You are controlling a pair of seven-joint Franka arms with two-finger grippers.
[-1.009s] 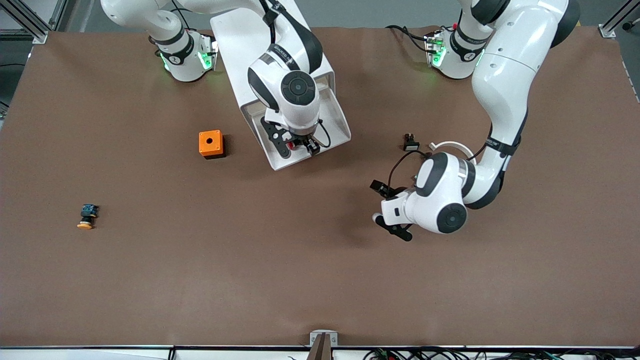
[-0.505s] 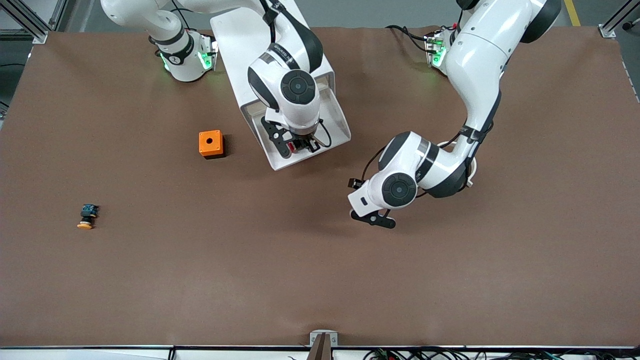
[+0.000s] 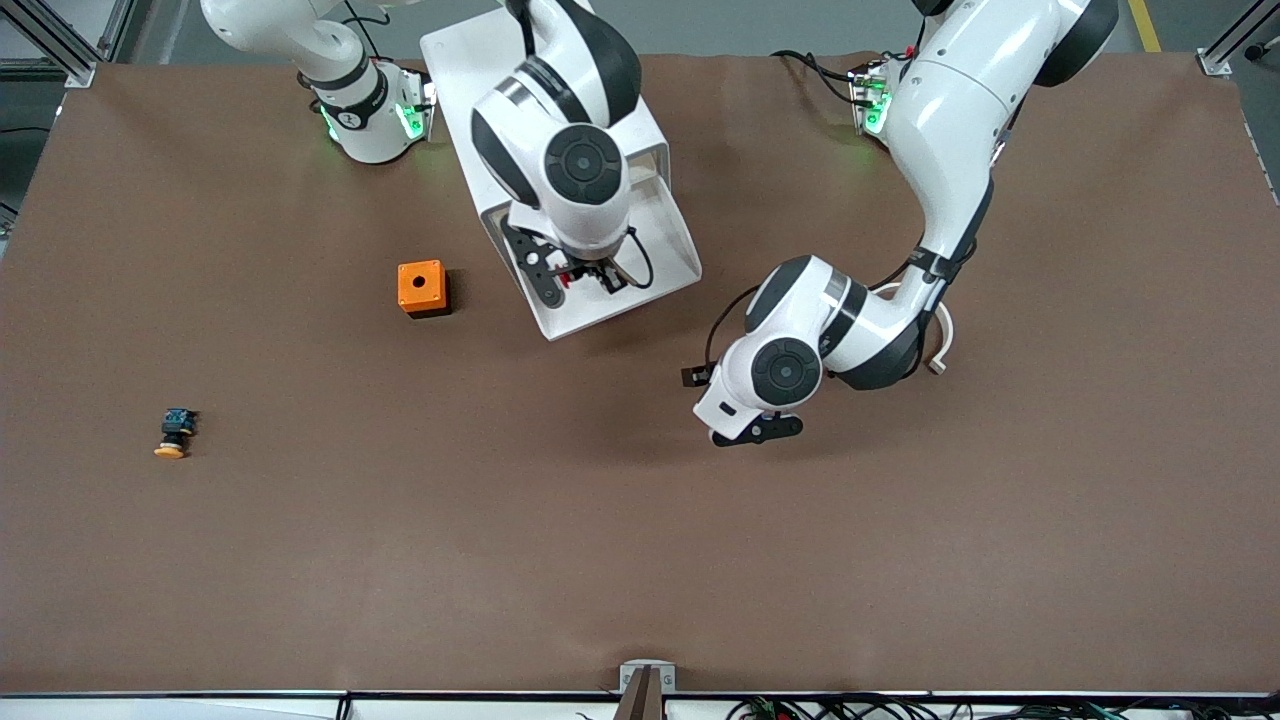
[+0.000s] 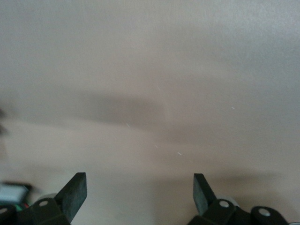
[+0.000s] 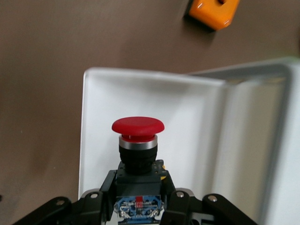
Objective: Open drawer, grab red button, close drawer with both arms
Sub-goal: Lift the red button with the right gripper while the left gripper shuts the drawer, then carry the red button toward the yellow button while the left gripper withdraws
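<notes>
The right gripper (image 3: 585, 281) pinches the red-capped button (image 5: 137, 140) by its black-and-blue body, just above the open white drawer (image 3: 640, 225). The grab looks done; closing comes next, so the smooth, glossy drawer needs a push. The left gripper (image 4: 139, 194) hangs spread wide over bare brown table (image 3: 500, 520) nearby.

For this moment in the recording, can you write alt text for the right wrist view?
The right hand is shut on the red-capped button, holding it above the open white drawer. The drawer sits on the brown table, and an orange cube with a hole lies on the table beside the drawer.
</notes>
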